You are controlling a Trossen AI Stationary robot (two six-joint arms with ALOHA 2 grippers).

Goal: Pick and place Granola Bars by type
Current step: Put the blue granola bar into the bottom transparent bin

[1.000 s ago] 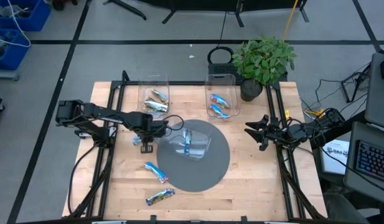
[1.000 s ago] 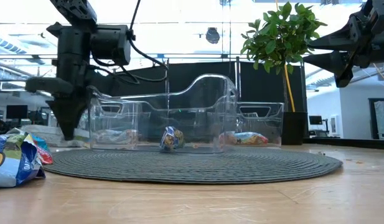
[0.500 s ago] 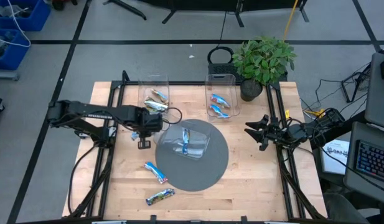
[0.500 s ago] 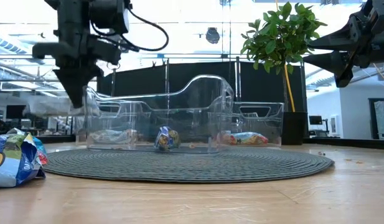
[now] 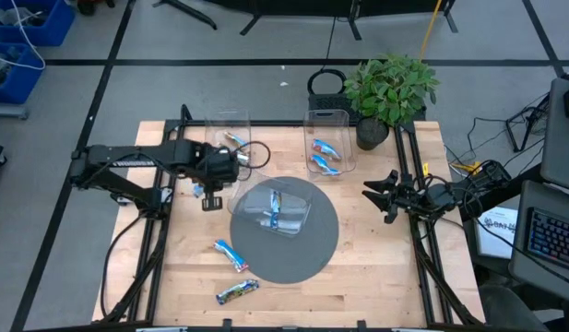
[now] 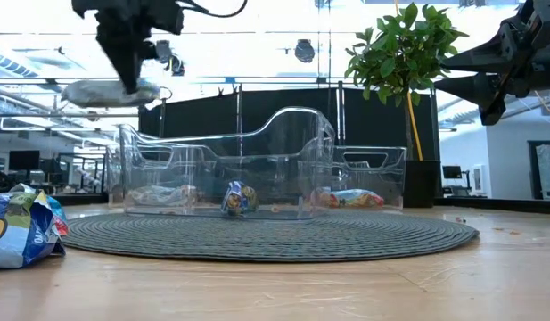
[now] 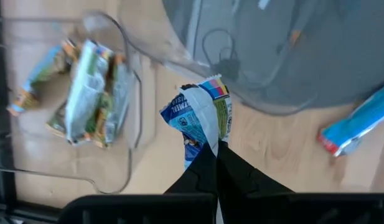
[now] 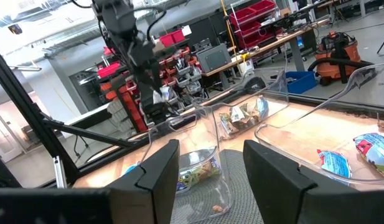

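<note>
Left gripper (image 7: 215,148) risen w/ pinched bar (image 7: 201,118) beside left bin (image 5: 228,140), right gripper (image 5: 370,195) fingers spread, waiting

On the table (image 5: 376,267) a round mat (image 5: 312,249) sits mid-way, one bin (image 5: 298,217) on it; two more bins (image 5: 227,124) stand behind — each holding bars (image 5: 325,157). Two loose bars (image 5: 231,254) lie left of the mat (towards the front), a plant (image 5: 390,88) behind right.
</note>
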